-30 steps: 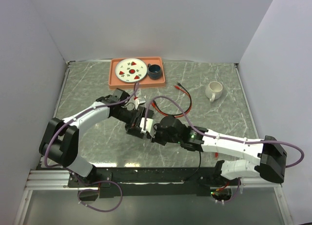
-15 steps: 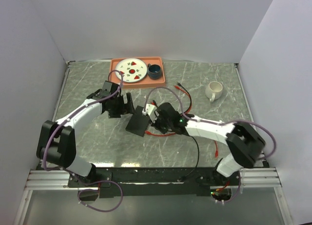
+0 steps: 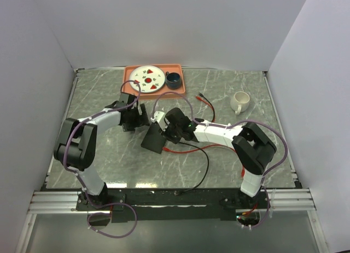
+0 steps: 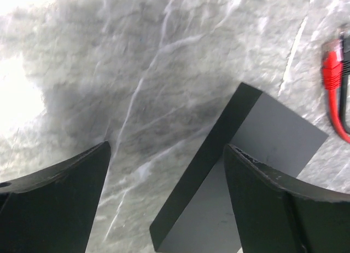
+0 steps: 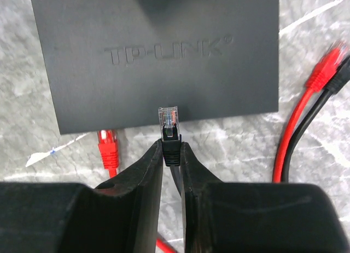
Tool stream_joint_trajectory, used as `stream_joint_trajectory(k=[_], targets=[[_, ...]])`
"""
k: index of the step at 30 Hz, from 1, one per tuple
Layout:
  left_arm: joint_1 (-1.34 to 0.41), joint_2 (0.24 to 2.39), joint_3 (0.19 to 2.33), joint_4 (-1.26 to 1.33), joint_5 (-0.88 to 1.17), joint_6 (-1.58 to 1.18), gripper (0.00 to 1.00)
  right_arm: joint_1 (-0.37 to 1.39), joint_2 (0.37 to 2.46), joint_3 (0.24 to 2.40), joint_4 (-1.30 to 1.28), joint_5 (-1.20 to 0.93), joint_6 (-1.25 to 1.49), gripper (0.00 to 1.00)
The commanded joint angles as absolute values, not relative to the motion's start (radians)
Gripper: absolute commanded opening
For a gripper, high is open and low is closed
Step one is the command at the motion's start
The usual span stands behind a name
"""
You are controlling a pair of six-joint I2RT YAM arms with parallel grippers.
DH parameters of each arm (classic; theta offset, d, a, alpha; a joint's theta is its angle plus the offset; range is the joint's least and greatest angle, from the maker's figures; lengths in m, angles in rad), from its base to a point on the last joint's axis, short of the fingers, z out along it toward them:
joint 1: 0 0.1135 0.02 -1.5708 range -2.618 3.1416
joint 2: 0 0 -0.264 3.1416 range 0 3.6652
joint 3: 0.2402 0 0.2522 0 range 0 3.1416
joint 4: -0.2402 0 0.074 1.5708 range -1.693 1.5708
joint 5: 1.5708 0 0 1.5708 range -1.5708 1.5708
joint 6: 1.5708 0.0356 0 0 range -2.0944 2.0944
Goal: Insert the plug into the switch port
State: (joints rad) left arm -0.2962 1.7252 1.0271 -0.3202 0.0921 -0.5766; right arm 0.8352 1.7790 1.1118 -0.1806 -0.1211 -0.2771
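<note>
The switch (image 3: 154, 138), a flat matte-black box, lies at the middle of the table; the right wrist view shows its plain lettered top (image 5: 158, 50). My right gripper (image 5: 172, 149) is shut on the black boot of the plug (image 5: 169, 119). The plug's clear tip points at the switch's near edge and just overlaps it. No port shows in any view. My left gripper (image 4: 167, 149) hangs wide open, with one corner of the switch (image 4: 262, 138) below its right finger. In the top view the left gripper (image 3: 143, 118) is just left of the switch, and the right gripper (image 3: 165, 131) is at its right edge.
A red cable (image 3: 186, 149) runs beside the switch, its red plug (image 5: 108, 147) near my right fingers. The held plug's black cable (image 3: 203, 171) trails toward the near edge. Another red lead (image 3: 206, 103), a white mug (image 3: 239, 101) and an orange tray (image 3: 127, 86) with plate and cup lie farther back.
The left gripper has drawn back from over the switch toward the far left. The right arm has carried the plug down and a little farther back to the switch's edge. The switch stays put.
</note>
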Motion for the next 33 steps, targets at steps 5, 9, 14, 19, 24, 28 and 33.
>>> stream_joint_trajectory(k=[5,9,14,19,24,28,33], targets=[[-0.302,1.782,1.020,-0.222,0.179,-0.542,0.78,0.827,1.716,1.083,-0.227,-0.155,-0.261,0.00],[-0.311,1.802,1.037,-0.236,0.179,-0.531,0.74,0.828,1.747,1.104,-0.262,-0.175,-0.262,0.00],[-0.337,1.809,1.061,-0.247,0.183,-0.528,0.72,0.830,1.761,1.091,-0.273,-0.190,-0.258,0.00],[-0.376,1.825,1.083,-0.250,0.187,-0.531,0.70,0.830,1.813,1.112,-0.288,-0.178,-0.235,0.00],[-0.402,1.829,1.089,-0.264,0.183,-0.535,0.66,0.831,1.865,1.154,-0.295,-0.138,-0.215,0.00],[-0.400,1.821,1.072,-0.264,0.181,-0.540,0.66,0.830,1.867,1.167,-0.281,-0.123,-0.204,0.00],[-0.400,1.822,1.054,-0.258,0.186,-0.541,0.65,0.828,1.833,1.141,-0.255,-0.117,-0.195,0.00]])
